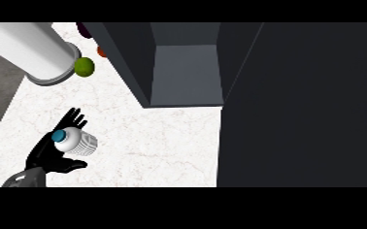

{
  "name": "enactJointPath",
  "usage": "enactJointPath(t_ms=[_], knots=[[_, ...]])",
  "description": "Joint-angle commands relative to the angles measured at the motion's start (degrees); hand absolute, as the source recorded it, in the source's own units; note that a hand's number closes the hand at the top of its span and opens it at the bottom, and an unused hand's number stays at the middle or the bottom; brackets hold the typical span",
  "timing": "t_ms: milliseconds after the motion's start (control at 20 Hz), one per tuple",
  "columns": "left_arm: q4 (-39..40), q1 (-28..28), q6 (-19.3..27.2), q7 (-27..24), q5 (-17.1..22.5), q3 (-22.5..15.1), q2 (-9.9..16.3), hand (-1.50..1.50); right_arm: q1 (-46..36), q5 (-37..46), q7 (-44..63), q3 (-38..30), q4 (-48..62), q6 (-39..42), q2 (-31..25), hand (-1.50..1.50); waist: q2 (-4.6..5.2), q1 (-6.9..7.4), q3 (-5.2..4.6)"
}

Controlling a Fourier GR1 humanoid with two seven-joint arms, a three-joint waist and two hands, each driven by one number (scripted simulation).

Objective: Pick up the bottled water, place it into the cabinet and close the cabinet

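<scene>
Cupping bottled water point(75, 141), left hand point(52, 156) w/ fingers point(72, 118) straight.

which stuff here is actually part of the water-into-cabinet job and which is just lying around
Job: bottled water, beside the left hand; open cabinet; its door.

Lying about: green fruit; white cylinder; orange thing and dark purple thing, both part hidden.

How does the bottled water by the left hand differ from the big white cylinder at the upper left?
The bottled water is small, with a blue cap; the white cylinder is far larger, with a grey rim. The bottle stands upright, seen from above, between the thumb and fingers of the left hand; the cylinder appears tilted, runs past the view's edge, and nothing grips it. A green fruit sits beside the cylinder, none by the bottle. Both are white, round and on the marble counter.
</scene>
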Motion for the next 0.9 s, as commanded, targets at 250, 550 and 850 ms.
enactJointPath(t_ms=[250,550,850], knots=[[5.7,-3.3,-7.4,-4.8,1.0,0.2,-1.1,-1.5,-2.0,0.3,-0.3,0.2,2.3,-1.2,1.2,-1.5,0.18,-0.16,-0.06],[6.1,-3.2,-12.2,-3.2,2.2,-0.2,-2.7,-1.5,-3.6,-1.1,2.2,-0.3,0.2,-1.0,0.3,-1.5,0.23,-0.08,-0.11],[6.0,-2.9,-15.3,-1.6,3.4,-0.4,-4.1,-1.5,-4.2,-2.2,3.5,-1.8,1.1,-1.2,-0.3,-1.5,0.24,0.12,-0.1]])
